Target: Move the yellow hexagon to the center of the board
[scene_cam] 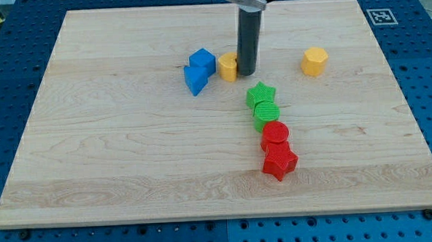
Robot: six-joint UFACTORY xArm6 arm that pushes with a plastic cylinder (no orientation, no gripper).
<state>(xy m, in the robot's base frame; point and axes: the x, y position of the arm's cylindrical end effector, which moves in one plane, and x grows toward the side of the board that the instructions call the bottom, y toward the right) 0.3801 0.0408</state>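
The yellow hexagon lies on the wooden board at the view's upper right. My tip rests on the board well to the hexagon's left and does not touch it. A second yellow block sits right against the tip's left side; the rod partly hides it, so I cannot make out its shape.
A blue cube and a blue wedge-like block lie left of the second yellow block. Below the tip, a green star, a green round block, a red round block and a red star form a column.
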